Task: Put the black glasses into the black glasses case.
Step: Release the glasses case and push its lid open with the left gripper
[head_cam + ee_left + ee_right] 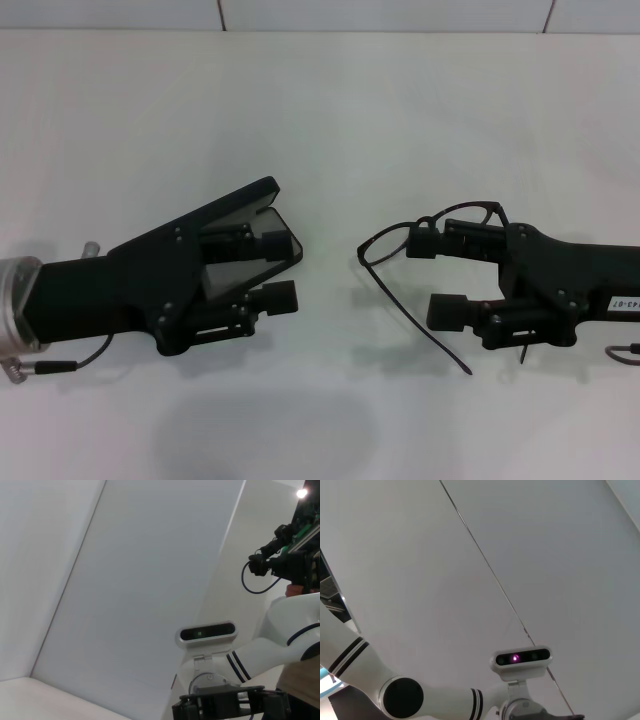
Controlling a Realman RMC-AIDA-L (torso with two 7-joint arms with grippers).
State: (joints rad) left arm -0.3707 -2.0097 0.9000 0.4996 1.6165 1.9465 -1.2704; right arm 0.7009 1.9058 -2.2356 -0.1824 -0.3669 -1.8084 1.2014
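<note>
— Head view? Left claw [283,270] spread wide high above the open black glasses case [243,225] on the tabletop [330,110]. Right claw [432,278] also spread, black glasses [432,225] on the tabletop below it.

— Wrist views? Mostly walls and the robot's arms.

Left gripper [277,270] jaws apart high above open black glasses case [240,232]; right gripper [432,277] jaws apart, black glasses [400,270] on the desk below it; white desk [320,110].

A white counter [320,120] fills the head view. A pale tiled wall [380,14] runs along its far edge.
</note>
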